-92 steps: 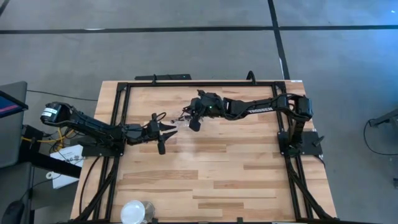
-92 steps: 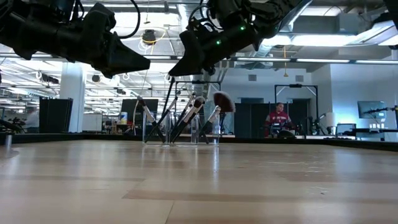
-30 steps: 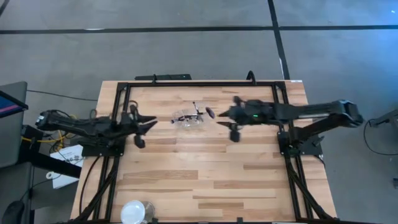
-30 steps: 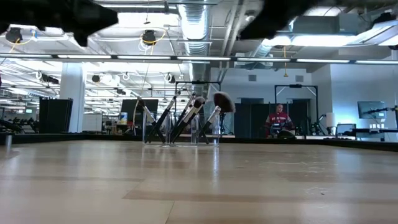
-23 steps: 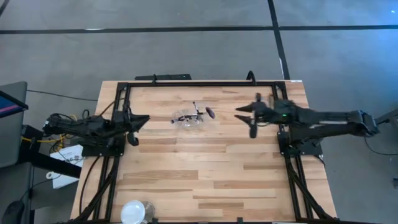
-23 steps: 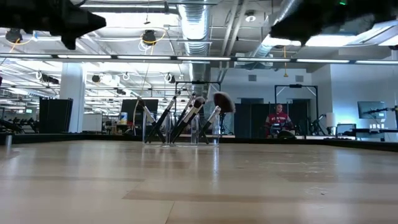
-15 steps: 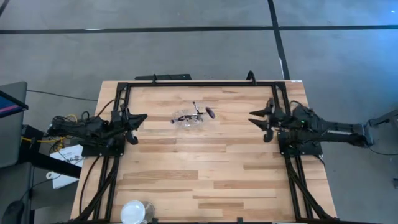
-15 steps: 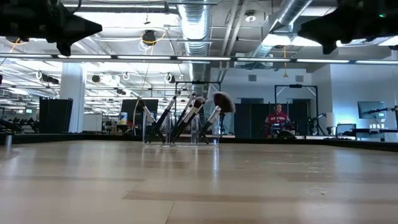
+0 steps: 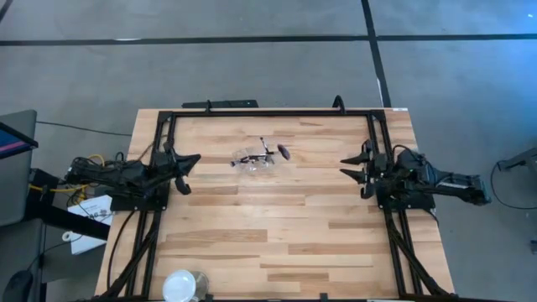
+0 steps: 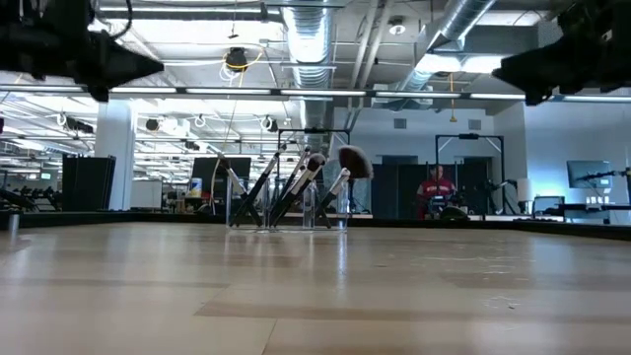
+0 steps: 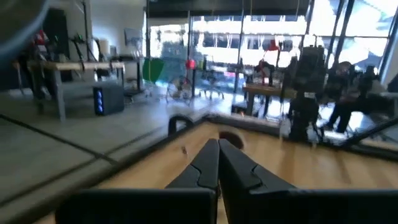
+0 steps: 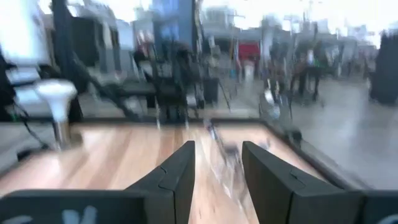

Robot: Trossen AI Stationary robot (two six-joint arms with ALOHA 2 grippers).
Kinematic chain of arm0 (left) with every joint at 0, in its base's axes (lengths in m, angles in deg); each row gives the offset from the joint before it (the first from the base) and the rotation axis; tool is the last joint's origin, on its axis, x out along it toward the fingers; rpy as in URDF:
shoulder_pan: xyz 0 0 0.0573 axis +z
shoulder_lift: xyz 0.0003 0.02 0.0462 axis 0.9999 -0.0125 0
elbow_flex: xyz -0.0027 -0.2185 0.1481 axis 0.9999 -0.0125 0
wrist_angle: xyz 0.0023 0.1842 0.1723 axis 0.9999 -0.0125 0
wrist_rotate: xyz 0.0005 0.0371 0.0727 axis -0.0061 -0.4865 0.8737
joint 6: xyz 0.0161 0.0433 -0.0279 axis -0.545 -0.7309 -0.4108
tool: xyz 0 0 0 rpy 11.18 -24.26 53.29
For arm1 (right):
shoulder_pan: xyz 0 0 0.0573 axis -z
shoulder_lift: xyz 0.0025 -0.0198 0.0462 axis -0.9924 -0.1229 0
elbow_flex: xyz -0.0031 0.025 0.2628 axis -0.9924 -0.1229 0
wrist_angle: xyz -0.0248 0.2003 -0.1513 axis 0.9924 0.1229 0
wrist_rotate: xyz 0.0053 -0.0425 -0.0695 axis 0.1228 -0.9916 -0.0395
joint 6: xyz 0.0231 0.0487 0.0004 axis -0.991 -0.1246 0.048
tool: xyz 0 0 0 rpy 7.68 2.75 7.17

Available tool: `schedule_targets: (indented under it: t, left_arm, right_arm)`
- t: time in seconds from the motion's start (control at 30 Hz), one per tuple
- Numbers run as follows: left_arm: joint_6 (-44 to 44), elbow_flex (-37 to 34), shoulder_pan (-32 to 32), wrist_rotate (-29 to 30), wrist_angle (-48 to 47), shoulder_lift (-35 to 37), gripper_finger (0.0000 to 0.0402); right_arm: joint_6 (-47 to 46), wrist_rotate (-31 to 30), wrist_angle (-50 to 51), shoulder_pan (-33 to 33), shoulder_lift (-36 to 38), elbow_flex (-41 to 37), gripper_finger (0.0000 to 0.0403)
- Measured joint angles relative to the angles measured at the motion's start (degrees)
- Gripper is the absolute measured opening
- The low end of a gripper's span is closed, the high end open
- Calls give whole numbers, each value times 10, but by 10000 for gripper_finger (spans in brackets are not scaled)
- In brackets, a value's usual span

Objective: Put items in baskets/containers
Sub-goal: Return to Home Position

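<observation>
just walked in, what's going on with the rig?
Looks about finished. The makeup brushes lean bristles-up in the clear container at the far middle of the table; I see none loose on the wood. Neither arm holds anything: the left gripper sits shut at the left edge, the right gripper open at the right edge, both well apart from the container.
</observation>
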Motion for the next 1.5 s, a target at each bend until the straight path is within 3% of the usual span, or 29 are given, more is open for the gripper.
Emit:
schedule_targets:
  t: [0.23, 0.53, 1.5]
  left_arm:
    - [46, -42, 0, -27, 35, -1, 4]
    - [33, -42, 0, -48, 28, -21, 4]
    - [26, -42, 0, -48, 33, -164, 8]
  right_arm:
    - [-17, 8, -114, 1, 6, -64, 122]
    - [-20, 4, -60, 1, 5, -72, 123]
    - [-20, 4, -62, 1, 5, -73, 123]
